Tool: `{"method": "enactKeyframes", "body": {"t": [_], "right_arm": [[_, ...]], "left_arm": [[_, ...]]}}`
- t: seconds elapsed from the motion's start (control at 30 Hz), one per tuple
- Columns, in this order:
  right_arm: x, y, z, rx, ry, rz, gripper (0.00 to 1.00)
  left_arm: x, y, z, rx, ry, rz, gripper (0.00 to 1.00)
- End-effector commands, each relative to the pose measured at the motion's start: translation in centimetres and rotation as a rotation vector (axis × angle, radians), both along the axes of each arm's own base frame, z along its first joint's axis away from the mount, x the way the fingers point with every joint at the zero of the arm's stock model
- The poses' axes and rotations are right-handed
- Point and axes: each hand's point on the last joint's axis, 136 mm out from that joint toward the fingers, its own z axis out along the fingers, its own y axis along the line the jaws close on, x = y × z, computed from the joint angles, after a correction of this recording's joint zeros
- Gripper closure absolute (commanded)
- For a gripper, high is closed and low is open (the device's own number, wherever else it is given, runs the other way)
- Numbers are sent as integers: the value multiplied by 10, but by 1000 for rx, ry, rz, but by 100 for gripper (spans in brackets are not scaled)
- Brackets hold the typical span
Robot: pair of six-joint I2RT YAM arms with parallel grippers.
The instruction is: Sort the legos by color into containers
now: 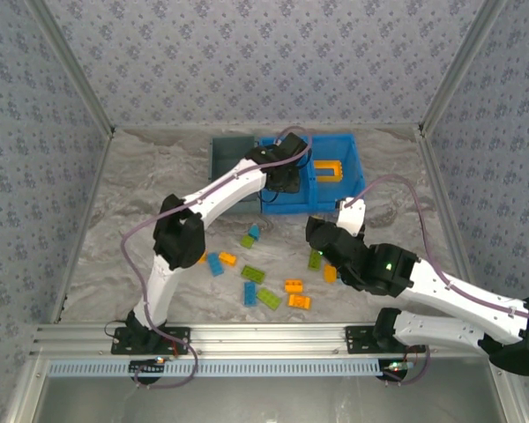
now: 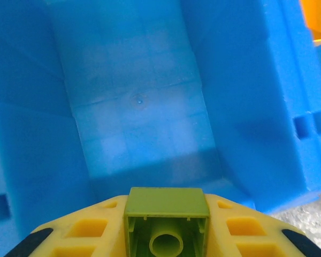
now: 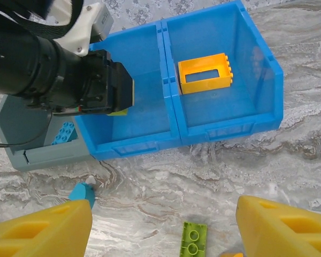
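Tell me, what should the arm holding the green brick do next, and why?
Probably open the left pincer and let the green brick drop: it hangs over the bare floor of one compartment of the blue bin, while the orange frame lies in the other.

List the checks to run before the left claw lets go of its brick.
1. Lime green brick clamped in left claw: ok.
2. Claw above the bright blue bin, left compartment: ok.
3. Compartment floor free of other colours: ok where visible.
4. Orange frame in the right compartment, not this one: ok.
5. Right claw open, away from the bin: ok.
6. Drop height: cannot tell.
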Motion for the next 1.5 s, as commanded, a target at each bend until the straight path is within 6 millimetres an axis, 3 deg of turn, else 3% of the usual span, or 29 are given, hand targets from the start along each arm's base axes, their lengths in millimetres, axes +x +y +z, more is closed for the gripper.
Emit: {"method": "enactKeyframes", "body": {"t": [0.0, 0.17, 0.43, 0.53, 0.67, 0.83, 1.0, 1.1, 1.23, 1.4, 1.47], "right_arm": [[1, -10, 8, 8, -14, -45, 26], [0, -16, 5, 18, -14, -56, 26], [0, -16, 3, 28, 2, -48, 26], [-1, -14, 0, 27, 14, -37, 26], [-2, -15, -2, 24, 28, -29, 25], [-1, -20, 0, 16, 34, -34, 25], [0, -34, 5, -22, 47, -51, 25], [1, -43, -1, -43, 92, -57, 25], [-7, -53, -37, -40, 262, -69, 28], [-22, -48, -107, -33, 518, -18, 39], [-22, -42, -127, -43, 579, 27, 39]], "left_arm": [[-2, 5, 17, 1, -9, 33, 68], [-3, 9, 26, -27, -26, 49, 68], [11, 2, -6, -42, 50, 84, 67], [15, -1, -19, -50, 88, 97, 61], [16, -3, -19, -59, 95, 101, 46], [16, -1, 1, -79, 71, 102, 41], [8, -1, 54, -147, 0, 90, 41], [-7, 4, 97, -185, -68, 70, 40], [-47, 15, 133, -221, -140, 14, 36], [-127, 24, 117, -287, -135, -118, 34], [-165, 26, 95, -303, -104, -182, 34]]}}
